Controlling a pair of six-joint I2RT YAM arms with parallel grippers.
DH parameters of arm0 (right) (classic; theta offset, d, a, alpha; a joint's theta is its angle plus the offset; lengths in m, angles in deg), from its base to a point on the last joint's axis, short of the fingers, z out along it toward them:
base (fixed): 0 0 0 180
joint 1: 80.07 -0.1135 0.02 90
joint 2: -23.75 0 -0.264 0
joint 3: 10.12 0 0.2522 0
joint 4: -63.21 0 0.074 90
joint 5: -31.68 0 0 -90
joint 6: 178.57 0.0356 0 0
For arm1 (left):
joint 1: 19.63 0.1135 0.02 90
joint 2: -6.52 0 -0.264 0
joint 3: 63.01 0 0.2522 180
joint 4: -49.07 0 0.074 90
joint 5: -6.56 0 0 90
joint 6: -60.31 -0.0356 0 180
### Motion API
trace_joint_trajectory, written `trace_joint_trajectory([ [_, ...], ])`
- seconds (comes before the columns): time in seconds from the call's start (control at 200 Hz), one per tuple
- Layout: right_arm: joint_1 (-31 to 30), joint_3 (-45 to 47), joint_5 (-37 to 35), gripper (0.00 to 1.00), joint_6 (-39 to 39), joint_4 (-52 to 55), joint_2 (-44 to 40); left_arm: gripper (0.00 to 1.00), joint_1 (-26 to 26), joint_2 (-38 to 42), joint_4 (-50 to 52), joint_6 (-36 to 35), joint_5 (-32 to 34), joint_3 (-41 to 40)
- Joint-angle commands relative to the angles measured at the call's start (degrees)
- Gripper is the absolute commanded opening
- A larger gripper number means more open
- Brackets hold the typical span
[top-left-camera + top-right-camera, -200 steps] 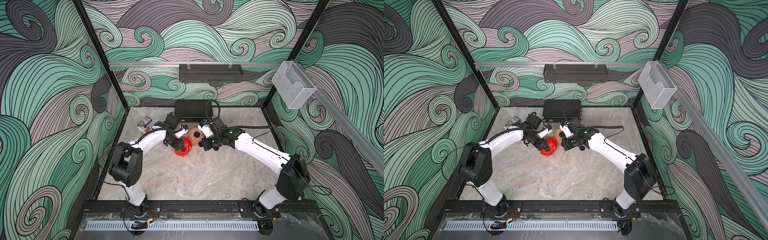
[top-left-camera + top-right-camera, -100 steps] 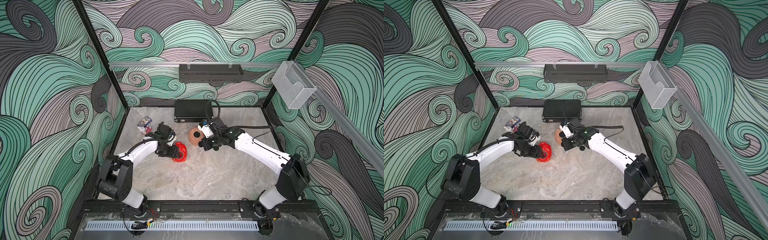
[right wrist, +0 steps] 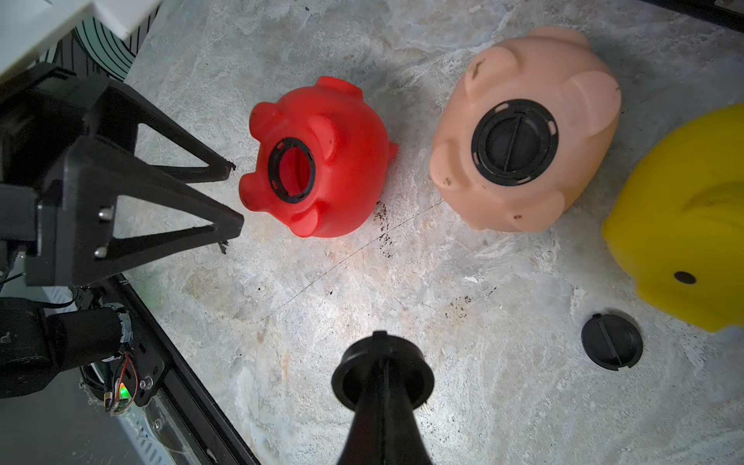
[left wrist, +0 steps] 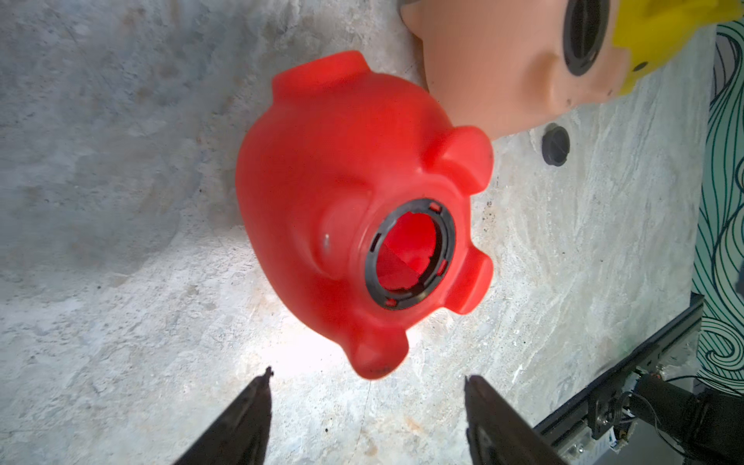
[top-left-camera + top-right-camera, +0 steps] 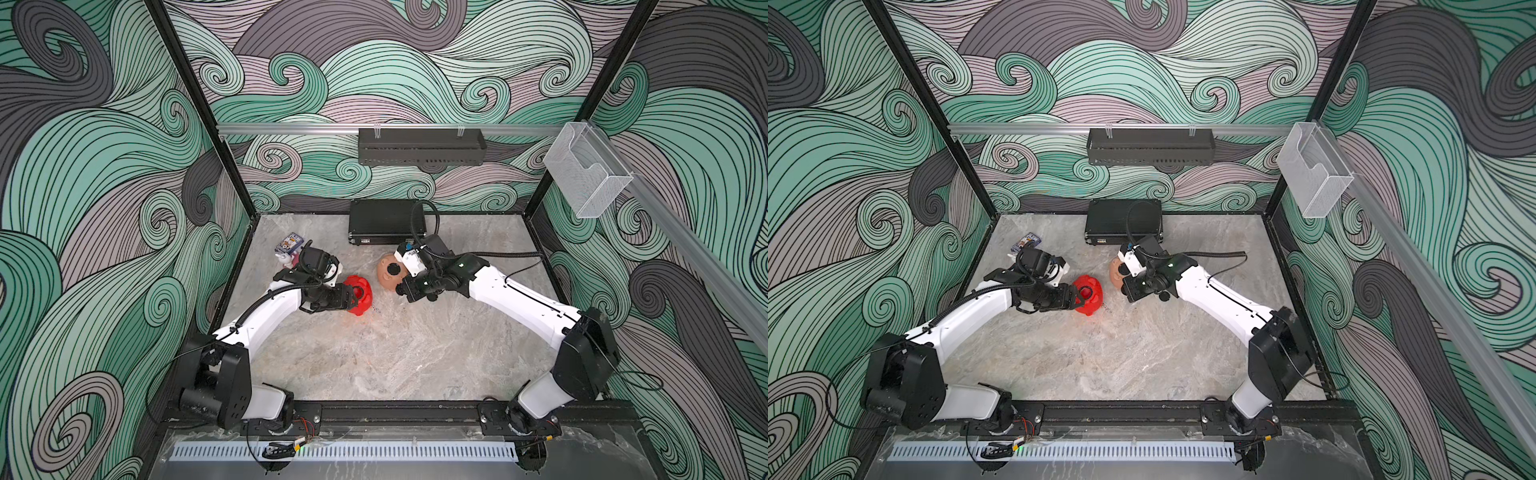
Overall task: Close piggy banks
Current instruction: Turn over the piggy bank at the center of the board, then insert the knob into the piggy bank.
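The red piggy bank [image 4: 354, 209] lies on its side on the marble floor, its black-ringed belly hole uncovered. My left gripper [image 4: 368, 382] stands open just short of its feet, touching nothing; both top views show those fingers [image 5: 348, 296] beside the pig [image 5: 1089, 294]. The peach-pink piggy bank [image 3: 523, 153] lies belly up with a black plug seated in its hole. Beside it lies the yellow piggy bank [image 3: 684, 225], its belly hole hidden. My right gripper [image 3: 382, 362] is shut on a black plug [image 3: 382, 380] above the floor. Another plug [image 3: 612, 341] lies loose near the yellow pig.
A black case [image 5: 386, 226] stands against the back wall, the right arm's own hose looping in front of it. A small card box [image 5: 289, 242] lies at the back left. A black rail [image 5: 395, 411] runs along the table's front edge.
My left gripper has opened and let go of the red piggy bank, which it had carried a little left and forward. The right arm has not moved.
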Motion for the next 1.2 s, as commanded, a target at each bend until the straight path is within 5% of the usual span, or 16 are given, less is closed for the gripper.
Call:
trace_joint_trajectory([
  [0.0,-0.37,-0.78,0.46,0.00,0.44,0.70,-0.11,0.75,0.89,0.14,-0.49,0.64,-1.01,0.88],
  [0.325,-1.47,-1.33,0.49,0.00,2.52,0.41,0.07,0.73,2.38,6.96,0.75,3.01,1.97,1.31],
  [0.575,-5.38,-6.26,-2.01,0.00,14.31,-0.02,3.78,0.71,5.00,19.18,-0.92,11.73,13.04,-4.34],
  [0.755,-7.53,-11.50,-4.22,0.00,22.18,0.04,8.97,0.71,6.58,25.30,-2.56,14.40,14.27,-8.02],
  [1.196,-12.40,-28.72,-12.89,0.00,31.28,9.52,23.17,0.71,7.84,28.69,2.49,9.62,17.97,-7.17],
])
